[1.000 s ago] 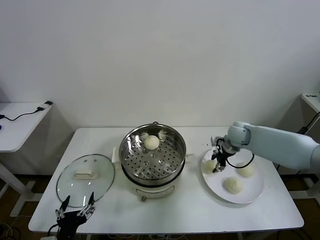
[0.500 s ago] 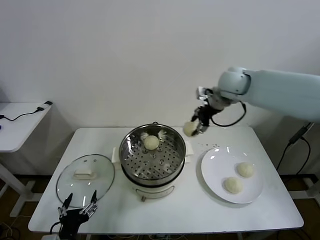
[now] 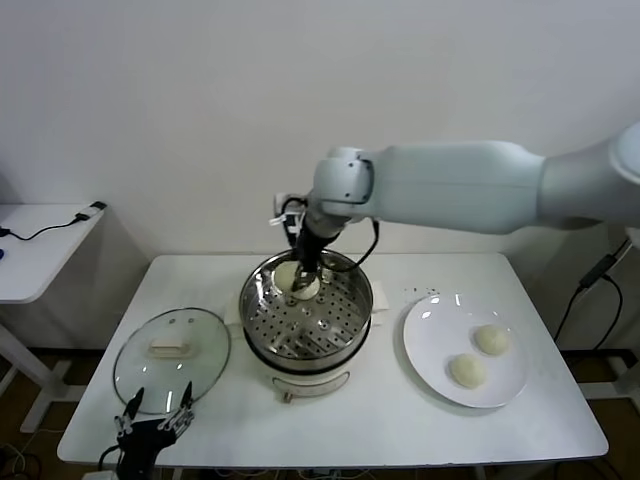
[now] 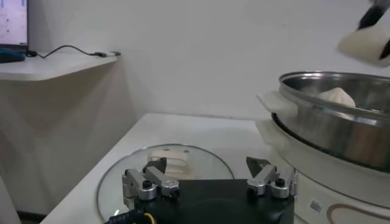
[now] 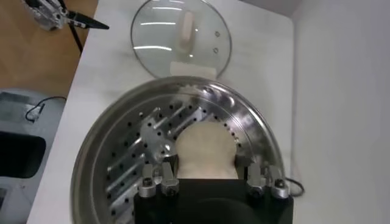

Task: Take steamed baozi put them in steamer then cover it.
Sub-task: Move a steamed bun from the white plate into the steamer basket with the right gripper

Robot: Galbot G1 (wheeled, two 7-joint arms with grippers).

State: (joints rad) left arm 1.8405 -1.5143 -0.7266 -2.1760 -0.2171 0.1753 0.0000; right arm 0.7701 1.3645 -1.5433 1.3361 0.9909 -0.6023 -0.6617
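The table (image 3: pixel 560 420) carries everything, with the steamer (image 3: pixel 306 355) at its centre. At about 9 o'clock from the steamer the cover (image 3: pixel 172 357) lies flat, handle up, and at 3 o'clock sits the white plate (image 3: pixel 435 335) with two steamed baozi (image 3: pixel 490 339) on it. Inside the steamer, near 12 o'clock on the perforated tray, one bun (image 3: pixel 306 288) rests against the far wall.

The right arm reaches in from 3 o'clock, high over the plate, elbow raised and forearm angled down so the right gripper (image 3: pixel 292 274) hangs just above the steamer's far rim. It is clenched on another bun (image 5: pixel 205 150), which shows between its fingers (image 5: pixel 157 177) in the right wrist view, over the tray's back part.

The main risk, as I judge it, is release onto the bun already there: the carried one hangs almost directly above or just beside it, so it could land on top, roll, or squash both. A drop from this height could also bounce it against the steel wall. The soft dough may stick to a pad and drag on opening.

The left gripper (image 3: pixel 153 420) waits at 7 o'clock off the table's near edge, jaws spread and empty, just beside the cover.
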